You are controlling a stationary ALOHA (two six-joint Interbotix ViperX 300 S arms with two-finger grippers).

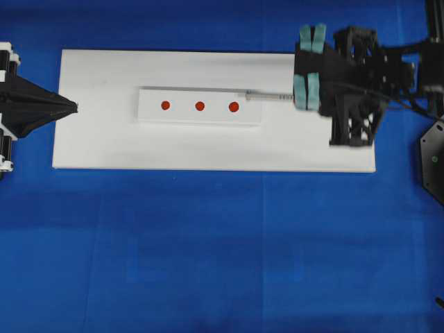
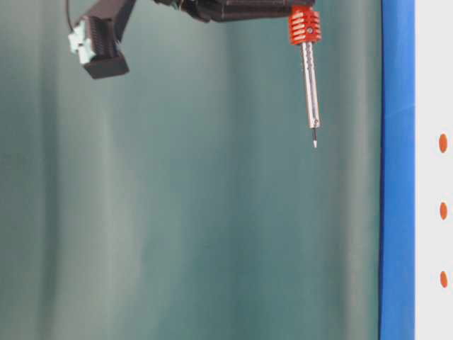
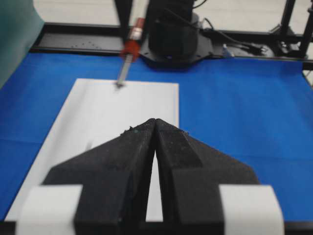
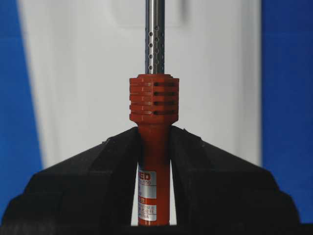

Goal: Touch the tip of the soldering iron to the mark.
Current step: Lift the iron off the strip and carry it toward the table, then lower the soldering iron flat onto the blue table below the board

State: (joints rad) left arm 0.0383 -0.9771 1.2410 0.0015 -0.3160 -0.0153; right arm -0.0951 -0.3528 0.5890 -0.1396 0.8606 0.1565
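Observation:
The soldering iron [image 4: 154, 147] has a red-orange handle and a silver shaft [image 1: 270, 97]. My right gripper [image 4: 154, 129] is shut on the handle, and it shows in the overhead view [image 1: 300, 97] at the board's right end. The tip [image 1: 247, 96] points left, just right of the nearest of three red marks [image 1: 234, 107] on a raised white strip [image 1: 200, 119]. In the table-level view the tip [image 2: 315, 144] hangs clear of the board, apart from the marks [image 2: 443, 143]. My left gripper [image 1: 69, 106] is shut and empty at the board's left edge [image 3: 155, 121]. The cord is hidden.
The strip lies on a white board [image 1: 208, 149] on a blue mat [image 1: 222, 243]. The right arm's black links and teal pads [image 1: 312, 38] sit over the board's right end. A black arm base [image 3: 171, 44] stands at the far end in the left wrist view.

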